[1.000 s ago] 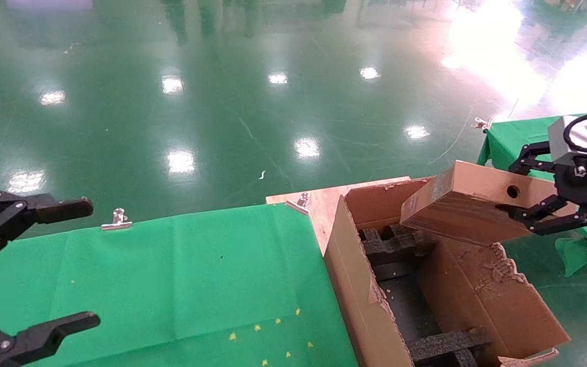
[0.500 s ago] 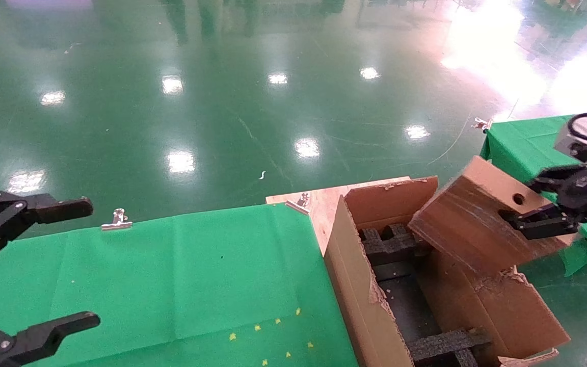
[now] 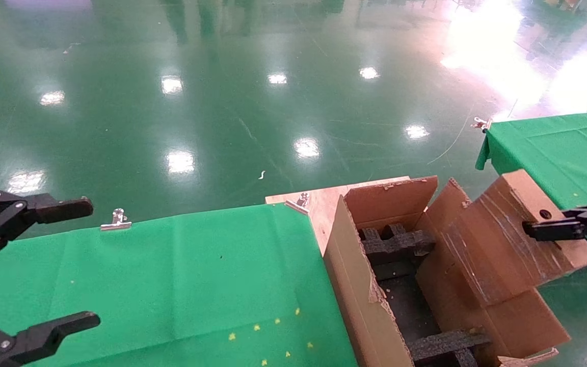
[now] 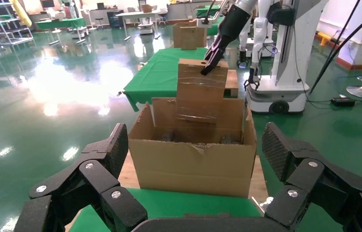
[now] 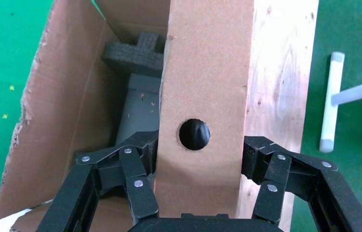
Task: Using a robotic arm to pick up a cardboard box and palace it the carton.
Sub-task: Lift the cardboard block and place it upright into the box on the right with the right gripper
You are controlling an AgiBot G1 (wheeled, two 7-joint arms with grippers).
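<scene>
The cardboard box [image 3: 497,239] is flat and brown, with tape streaks and a round hole [image 5: 194,134] in its narrow side. It stands steeply tilted, its lower end inside the right part of the carton [image 3: 354,290]. My right gripper [image 3: 553,228] is shut on the upper end, one finger [image 5: 135,179] on each broad face beside the hole. The white robotic arm [image 4: 229,26] reaches down to the box [image 4: 201,92] in the left wrist view. Black foam inserts [image 3: 395,243] line the carton's inside. My left gripper [image 3: 90,263] stays open over the green cloth, far left.
A green-clothed table [image 3: 171,275] with metal clips [image 3: 116,220] lies left of the carton. A wooden board [image 3: 319,201] sits under the carton. A second green table [image 3: 543,148] stands at the right. Glossy green floor [image 3: 273,102] surrounds everything.
The cardboard box has swung from nearly level to steeply tilted, its lower end dropping into the carton. My right gripper has moved right and down with it. The left arm is unmoved.
</scene>
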